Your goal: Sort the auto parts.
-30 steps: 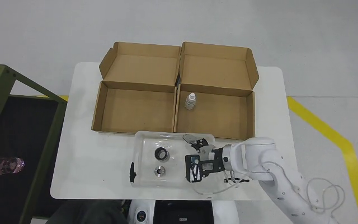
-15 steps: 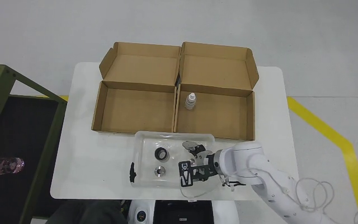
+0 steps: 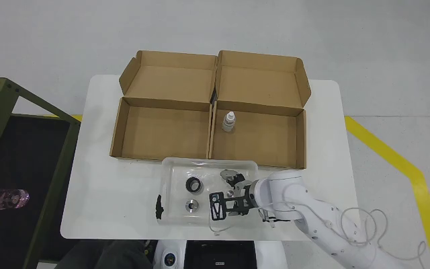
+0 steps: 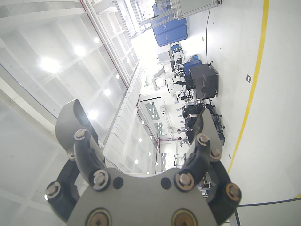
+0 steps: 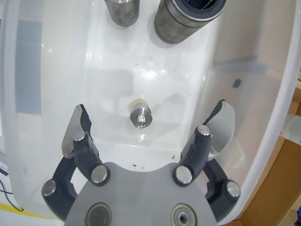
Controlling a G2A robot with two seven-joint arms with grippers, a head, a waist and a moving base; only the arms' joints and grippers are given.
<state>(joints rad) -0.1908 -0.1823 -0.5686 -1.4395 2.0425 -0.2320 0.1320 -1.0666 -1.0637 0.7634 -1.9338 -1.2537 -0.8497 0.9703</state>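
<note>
Right gripper (image 5: 151,109), spread wide and holding nothing, is coming down over the tray (image 5: 277,99) with the small stud (image 5: 140,118) below and between its jaws (long axis pointing back toward the wrist).

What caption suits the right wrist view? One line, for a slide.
Open right gripper framing a small hex-headed metal part in the translucent tray, steel sleeve and linear bearing beyond.
</note>
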